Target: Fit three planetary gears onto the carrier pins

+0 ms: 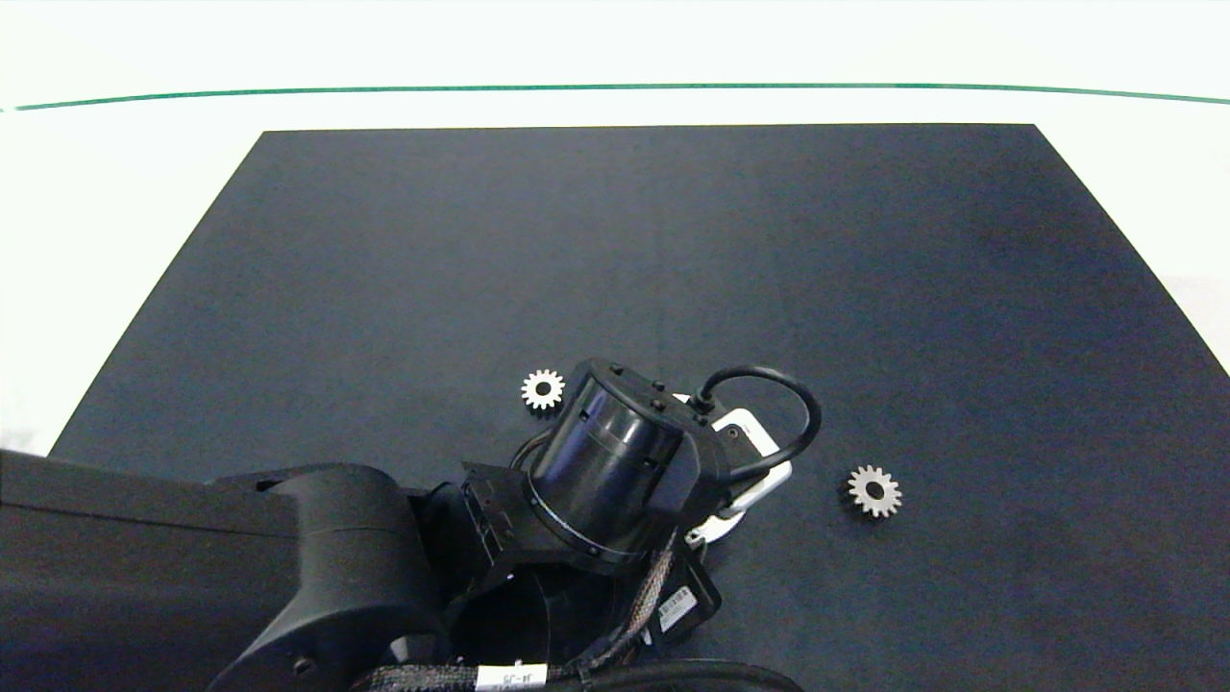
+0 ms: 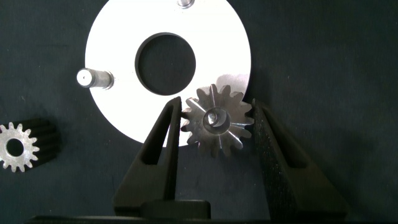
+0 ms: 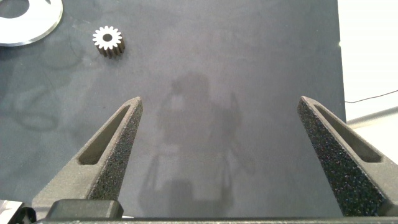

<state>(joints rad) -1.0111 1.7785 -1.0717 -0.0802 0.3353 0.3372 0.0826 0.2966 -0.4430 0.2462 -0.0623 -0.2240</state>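
left end effector: over the white carrier plate, fingers closed in on a planetary gear, one finger at each side of its teeth
held gear: lies flat, bore axis pointing straight up toward the wrist camera, a pin tip showing inside its bore; it overlaps the plate's rim
carrier pins: one bare pin stands on the plate's rim area, leaning sideways in this view; another pin is cut by the picture's edge
carrier plate: flat on the dark mat, large round centre hole; in the head view mostly hidden under the left arm
second gear: flat on the mat, just beside the left wrist, bore up, apart from the plate
third gear: flat on the mat, on the other side of the plate, well apart from it
right end effector: fingers spread wide, nothing between them, above bare mat
desk: white, carries the mat
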